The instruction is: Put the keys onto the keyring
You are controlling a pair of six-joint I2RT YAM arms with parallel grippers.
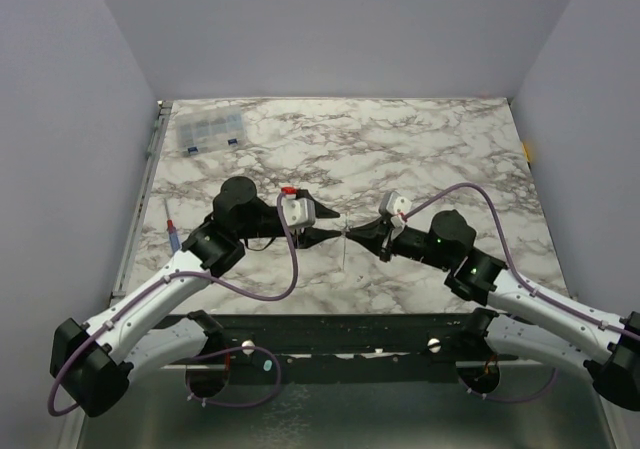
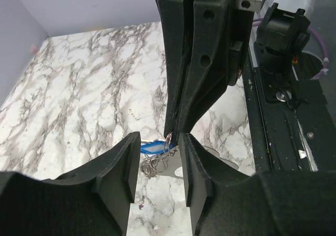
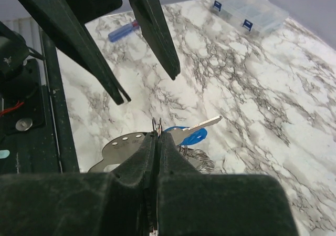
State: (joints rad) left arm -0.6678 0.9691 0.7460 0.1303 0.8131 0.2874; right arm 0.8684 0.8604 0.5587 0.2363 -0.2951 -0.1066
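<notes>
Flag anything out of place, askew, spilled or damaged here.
Nothing stands out. The keyring is pinched in the right hand, a key and blue tag bunched beside it. The screwdriver lies flat by the left edge of the table, the compartment box sits at the far-left corner; nothing spilled or broken.

Soft, even light from above; the white grey-veined marble table (image 1: 400, 149) is uniformly bright, shadows faint and soft-edged. Wrist views show the nearest black jaws blurred.
</notes>
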